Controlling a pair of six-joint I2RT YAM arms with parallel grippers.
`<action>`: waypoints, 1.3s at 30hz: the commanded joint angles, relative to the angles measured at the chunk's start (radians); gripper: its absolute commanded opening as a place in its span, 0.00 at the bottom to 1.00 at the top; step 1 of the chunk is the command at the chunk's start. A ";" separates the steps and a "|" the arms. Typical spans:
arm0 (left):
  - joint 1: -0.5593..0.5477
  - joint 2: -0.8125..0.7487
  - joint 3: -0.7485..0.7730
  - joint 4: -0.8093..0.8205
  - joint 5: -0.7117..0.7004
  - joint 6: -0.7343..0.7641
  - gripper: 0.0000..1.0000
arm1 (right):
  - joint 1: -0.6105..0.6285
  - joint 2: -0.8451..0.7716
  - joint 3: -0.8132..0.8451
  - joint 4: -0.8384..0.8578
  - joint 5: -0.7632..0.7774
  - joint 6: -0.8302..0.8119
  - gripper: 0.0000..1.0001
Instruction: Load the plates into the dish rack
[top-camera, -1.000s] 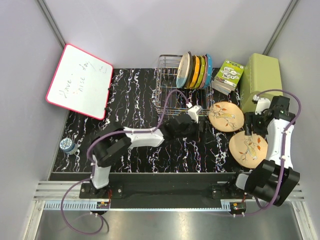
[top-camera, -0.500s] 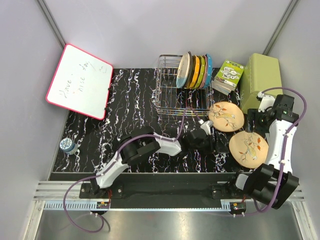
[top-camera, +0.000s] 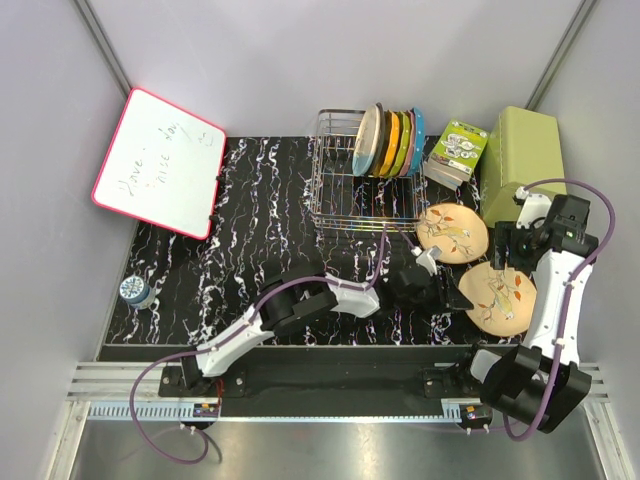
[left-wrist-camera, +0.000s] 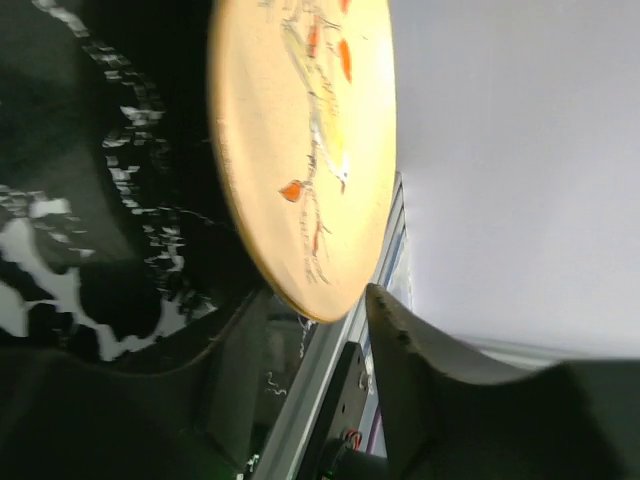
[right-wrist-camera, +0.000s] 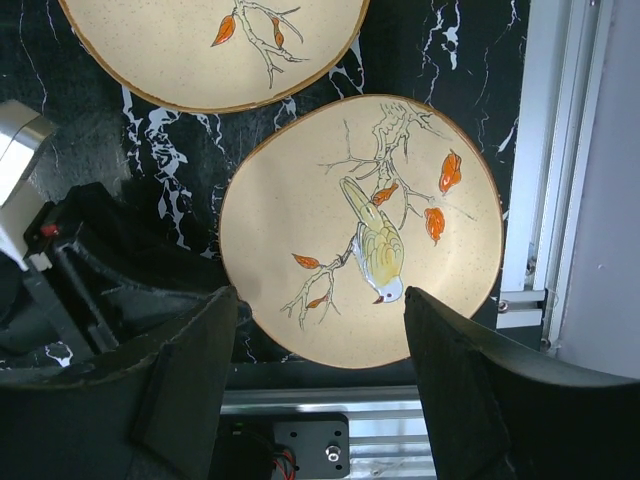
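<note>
Left claw (top-camera: 462, 298): rim of round peach-tan bird-print plate (right-wrist-camera: 360, 250) between fingers; grip cannot be told. Right claw (right-wrist-camera: 320, 300): fingers apart, above the same plate.

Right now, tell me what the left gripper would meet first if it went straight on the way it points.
The bird plate nearest the arms. The left gripper points at its rim, which sits between the jaws in the wrist view. Whether they touch it is unclear.

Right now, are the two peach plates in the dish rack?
No, the far plate and near plate lie flat outside the dish rack.
</note>
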 joint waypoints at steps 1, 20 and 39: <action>0.009 0.015 0.022 -0.002 -0.047 -0.078 0.44 | -0.007 -0.036 0.011 -0.020 0.008 -0.008 0.73; 0.055 0.068 0.141 -0.109 0.019 -0.087 0.35 | -0.007 0.001 -0.007 0.026 0.004 0.013 0.72; 0.248 -0.283 -0.440 0.010 0.291 -0.005 0.00 | -0.007 -0.027 -0.016 0.027 -0.032 -0.014 0.72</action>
